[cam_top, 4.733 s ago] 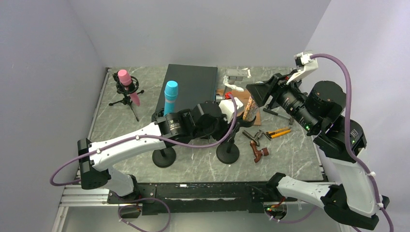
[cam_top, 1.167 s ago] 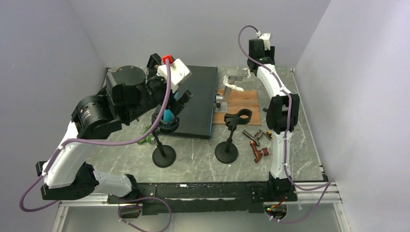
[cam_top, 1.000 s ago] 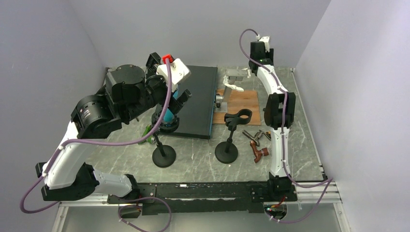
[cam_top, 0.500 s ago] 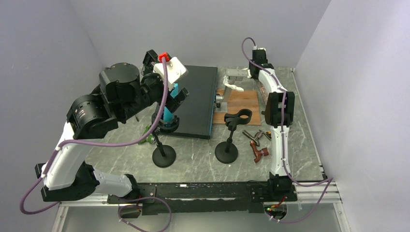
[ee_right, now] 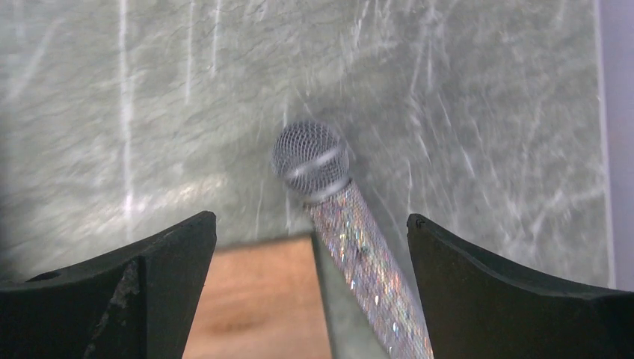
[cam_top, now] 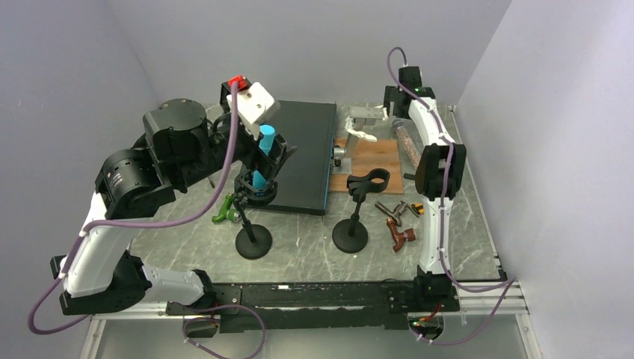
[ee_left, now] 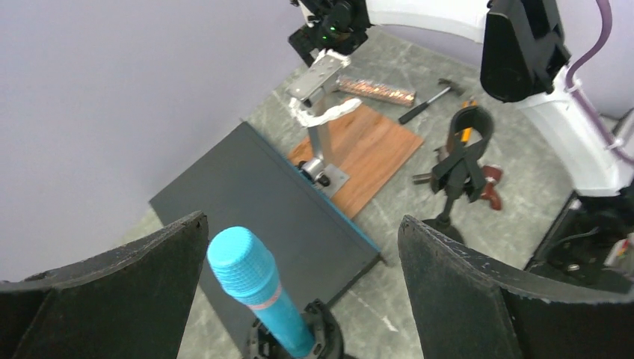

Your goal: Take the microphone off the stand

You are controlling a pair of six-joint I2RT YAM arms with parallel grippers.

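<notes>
- The blue mic (ee_left: 254,288) sits in the clip of its stand (cam_top: 253,244), low in the left wrist view, with its head tilted toward the upper left.
- In the top view this stand is left of centre. Its round base is on the table (cam_top: 314,250), just in front of the black panel (cam_top: 303,153).
- The left gripper (ee_left: 303,224) is spread wide, one finger on each side of the blue mic and neither touching it. The mic head is much closer to the finger on the left of that view.
- The empty stand (cam_top: 351,238) is right of the first one, near the middle of the top view, its clip holding nothing.
- The right gripper (ee_right: 312,219) is at the far right of the table, upper right in the top view. Its fingers are also wide apart and hold nothing.
- The glitter mic (ee_right: 351,224) lies flat on the table. In the right wrist view it shows between that gripper's fingers, with the mesh head toward the top of the frame. The pictures do not show how high the gripper is above it.
- In the top view the glitter mic lies just right of the wooden board (cam_top: 377,161).
- A metal bracket (ee_left: 321,112) stands on the board.
- Small hand tools (cam_top: 400,228) lie right of the empty stand.
- A green item (cam_top: 222,209) lies left of the blue mic's stand.
</notes>
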